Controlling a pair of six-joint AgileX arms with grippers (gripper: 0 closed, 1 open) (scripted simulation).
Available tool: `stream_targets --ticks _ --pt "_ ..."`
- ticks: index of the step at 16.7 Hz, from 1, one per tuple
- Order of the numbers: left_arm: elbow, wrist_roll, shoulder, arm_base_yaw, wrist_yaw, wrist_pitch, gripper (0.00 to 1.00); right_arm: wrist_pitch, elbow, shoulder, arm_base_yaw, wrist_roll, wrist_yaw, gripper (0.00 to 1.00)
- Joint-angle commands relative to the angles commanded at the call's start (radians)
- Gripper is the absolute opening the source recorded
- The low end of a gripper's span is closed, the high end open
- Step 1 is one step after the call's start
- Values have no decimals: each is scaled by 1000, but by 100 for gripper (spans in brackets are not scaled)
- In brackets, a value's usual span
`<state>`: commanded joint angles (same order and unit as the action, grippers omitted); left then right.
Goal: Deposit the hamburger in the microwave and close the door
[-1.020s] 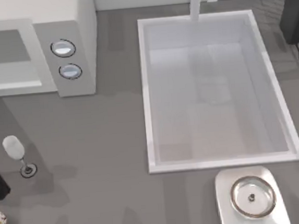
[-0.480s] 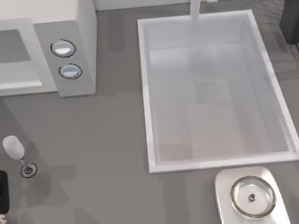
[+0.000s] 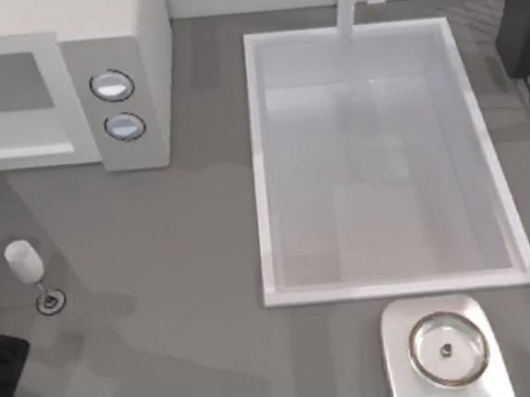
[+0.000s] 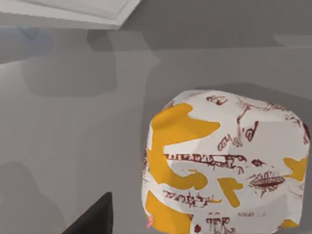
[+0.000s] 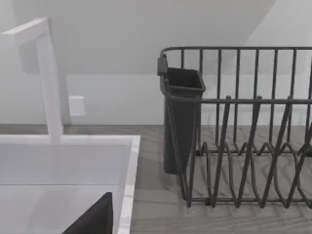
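The hamburger (image 4: 224, 165), a cream-white wrapped bun with orange patches and dark red print, lies on the grey counter close under my left wrist camera. In the top view my left gripper (image 3: 2, 375) hangs over it at the front left corner and covers it. One dark finger (image 4: 92, 219) stands wide of the hamburger, apart from it, so the gripper is open and holds nothing. The white microwave (image 3: 131, 43) stands at the back left with two dials (image 3: 118, 105). Its door (image 3: 13, 81) lies left of the dials. My right arm is parked; its finger (image 5: 92, 219) stands wide.
A clear wine glass (image 3: 28, 267) stands just behind my left gripper. The white sink (image 3: 260, 162) with its faucet (image 3: 348, 1) takes up the middle right. A metal plate (image 3: 445, 350) lies in front of it. A dark dish rack (image 5: 234, 126) stands at the back right.
My left gripper has moved toward the front edge, from beside the wine glass to over the hamburger, which it now covers in the top view. Nothing else moved.
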<state>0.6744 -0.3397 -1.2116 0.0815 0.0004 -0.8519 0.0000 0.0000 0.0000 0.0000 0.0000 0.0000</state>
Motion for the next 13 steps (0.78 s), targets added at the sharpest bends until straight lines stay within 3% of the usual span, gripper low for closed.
stream_targets --ticks 5,13 --pt "94 -46 -152 13 -1 -117 100 0 0 0 0 0 0 100" --pt "52 -45 -189 10 -1 -46 100 0 0 0 0 0 0 100"
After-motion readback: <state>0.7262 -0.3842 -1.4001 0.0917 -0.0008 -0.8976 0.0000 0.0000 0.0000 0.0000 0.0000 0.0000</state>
